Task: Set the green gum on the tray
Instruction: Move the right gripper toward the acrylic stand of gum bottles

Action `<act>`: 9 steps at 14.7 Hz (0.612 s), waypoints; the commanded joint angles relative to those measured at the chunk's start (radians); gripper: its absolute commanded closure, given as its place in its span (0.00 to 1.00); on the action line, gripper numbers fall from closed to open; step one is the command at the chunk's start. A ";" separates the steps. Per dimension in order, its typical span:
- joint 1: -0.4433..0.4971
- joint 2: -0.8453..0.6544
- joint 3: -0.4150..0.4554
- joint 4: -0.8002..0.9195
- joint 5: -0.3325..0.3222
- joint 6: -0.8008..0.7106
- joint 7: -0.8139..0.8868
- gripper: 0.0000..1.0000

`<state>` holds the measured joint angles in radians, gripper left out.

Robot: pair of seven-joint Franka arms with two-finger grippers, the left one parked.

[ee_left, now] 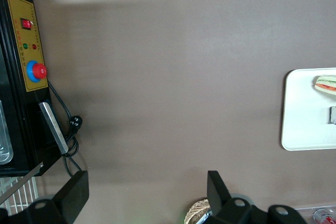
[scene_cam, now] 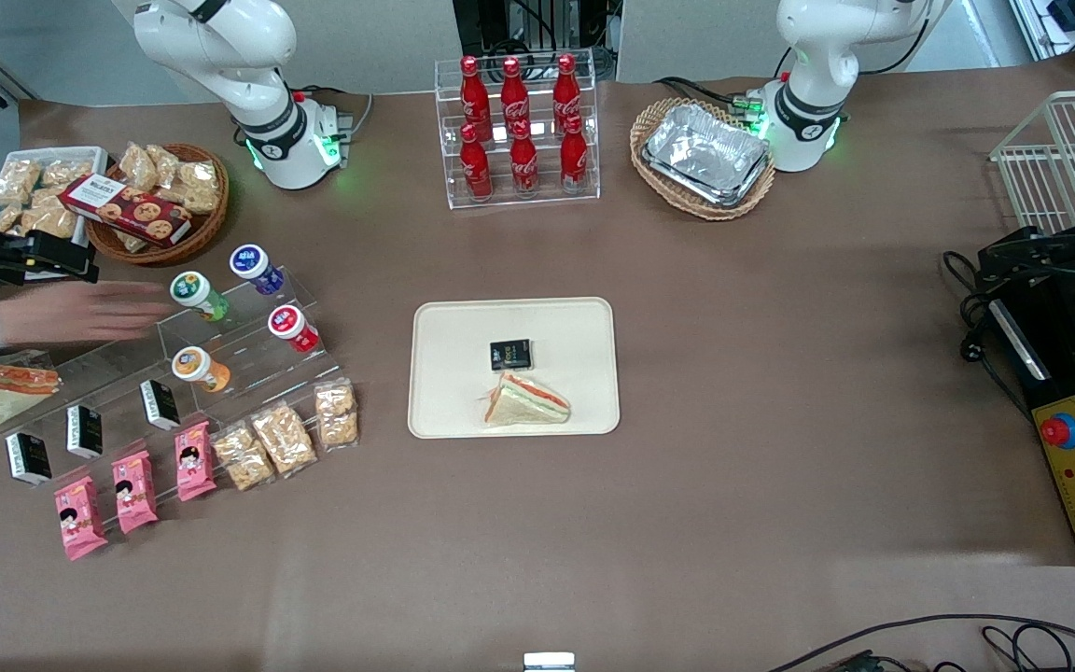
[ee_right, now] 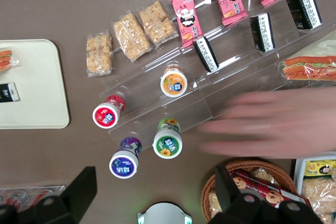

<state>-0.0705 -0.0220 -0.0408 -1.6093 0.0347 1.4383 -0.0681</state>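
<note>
A brown cloth covers the long table (scene_cam: 780,308), with goods set out at the working arm's end. The gripper (ee_right: 155,184) hangs above that end, well above the level of a wicker basket (scene_cam: 206,229) of biscuits. Its two dark fingers (ee_right: 84,182) are spread wide and nothing is held between them.

The green gum (ee_right: 168,142) stands far below the gripper, on the upper step of a clear stepped stand (scene_cam: 248,345), cap up and free of the fingers. The blue-capped bottle (ee_right: 124,163) stands just beside it on the same step. The red-capped bottle (ee_right: 106,114) and the orange-capped bottle (ee_right: 174,84) sit one step lower, farther from the gripper.

A person's hand (ee_right: 268,124), blurred, reaches in flat over the stand well below the gripper's level. Its fingertips lie just beside the green gum; whether they touch it cannot be told.

The tray (scene_cam: 463,327) lies well apart from the gripper, toward the middle of the table. It carries a wrapped sandwich (scene_cam: 526,401) and a small black packet (scene_cam: 510,354), the sandwich nearer the front camera. The green gum is not on it.
</note>
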 commanded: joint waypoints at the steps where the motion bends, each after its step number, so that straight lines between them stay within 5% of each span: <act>1: 0.008 0.017 -0.001 0.040 -0.015 -0.029 0.004 0.00; 9: 0.014 -0.067 0.004 -0.045 0.002 -0.073 -0.001 0.00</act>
<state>-0.0636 -0.0322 -0.0387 -1.6090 0.0348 1.3779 -0.0682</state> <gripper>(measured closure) 0.000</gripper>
